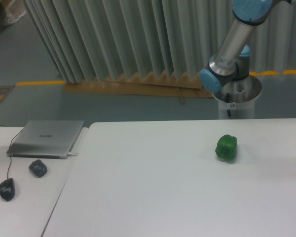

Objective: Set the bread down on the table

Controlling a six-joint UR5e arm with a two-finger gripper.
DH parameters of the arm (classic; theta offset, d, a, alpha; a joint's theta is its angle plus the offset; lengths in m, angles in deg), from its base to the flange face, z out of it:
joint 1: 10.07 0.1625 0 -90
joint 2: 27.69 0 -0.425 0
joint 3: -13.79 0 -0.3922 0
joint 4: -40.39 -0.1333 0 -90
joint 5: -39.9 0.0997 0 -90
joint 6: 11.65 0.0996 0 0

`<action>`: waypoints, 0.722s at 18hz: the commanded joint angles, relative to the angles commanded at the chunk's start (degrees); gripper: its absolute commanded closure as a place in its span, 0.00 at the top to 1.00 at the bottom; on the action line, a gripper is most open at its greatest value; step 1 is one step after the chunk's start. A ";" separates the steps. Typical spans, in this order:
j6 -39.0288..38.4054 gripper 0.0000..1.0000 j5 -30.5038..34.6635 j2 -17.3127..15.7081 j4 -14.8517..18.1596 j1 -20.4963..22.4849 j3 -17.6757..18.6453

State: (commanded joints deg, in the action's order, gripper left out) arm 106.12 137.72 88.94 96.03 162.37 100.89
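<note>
Showing a table [153, 187] with only a pepper [226, 147] near its far edge; no bread is seen, gripper out of view, state unknown.

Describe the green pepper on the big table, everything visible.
The green pepper is a small, glossy, lobed bell pepper, deep green, apparently plastic. It looks whole and sits by itself on the white table, toward the right and far side, casting a faint shadow. Nothing else touches it. No stem detail can be made out.
</note>
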 joint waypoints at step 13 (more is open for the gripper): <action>0.18 1.00 0.18 1.05 0.18 0.35 0.62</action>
State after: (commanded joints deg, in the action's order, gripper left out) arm 106.30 137.90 90.00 96.21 162.72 101.51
